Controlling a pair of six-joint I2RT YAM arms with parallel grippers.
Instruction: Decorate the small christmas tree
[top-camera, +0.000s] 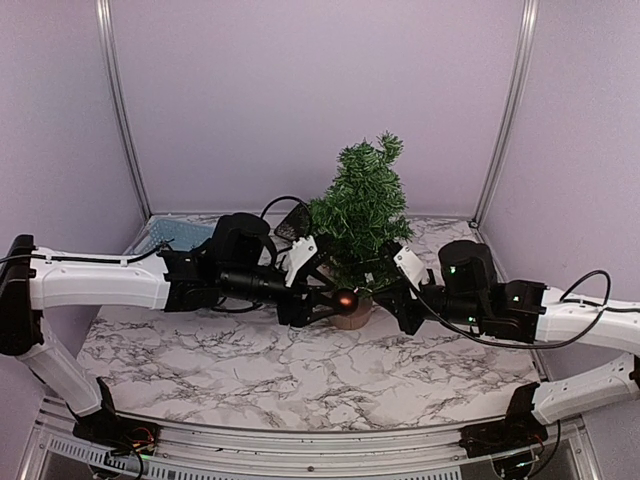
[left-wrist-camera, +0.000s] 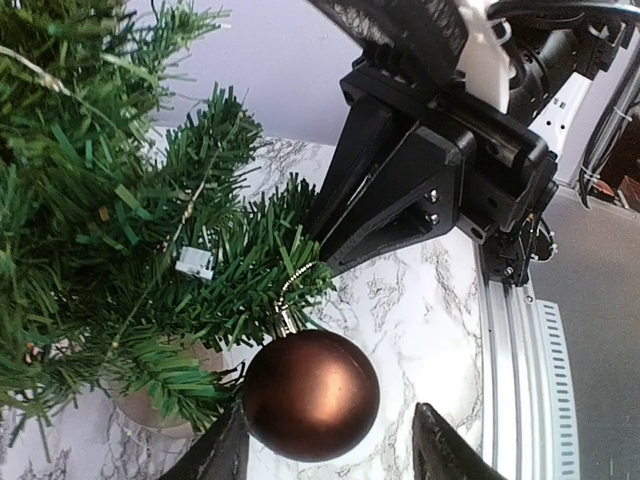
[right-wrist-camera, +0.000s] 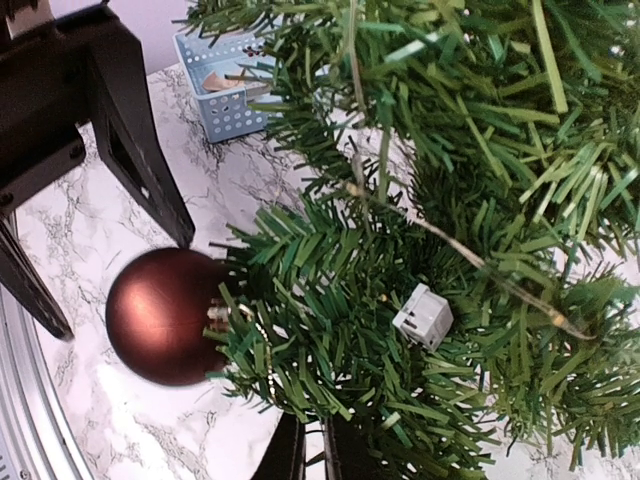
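Observation:
The small christmas tree (top-camera: 362, 210) stands mid-table on its tan stump (top-camera: 352, 317). A brown bauble (left-wrist-camera: 310, 395) hangs by a gold cord from a low branch (left-wrist-camera: 250, 280); it also shows in the top view (top-camera: 345, 298) and the right wrist view (right-wrist-camera: 160, 315). My left gripper (left-wrist-camera: 330, 440) is open around the bauble: one finger touches it, the other stands apart. My right gripper (right-wrist-camera: 322, 450) is shut on that same low branch from the other side, and it shows in the left wrist view (left-wrist-camera: 400, 190).
A blue basket (top-camera: 180, 235) sits at the back left behind my left arm. A black mesh object (top-camera: 293, 222) lies behind the tree. A small white plastic block (right-wrist-camera: 423, 315) sits among the branches. Metal frame posts (top-camera: 505, 110) flank the back wall.

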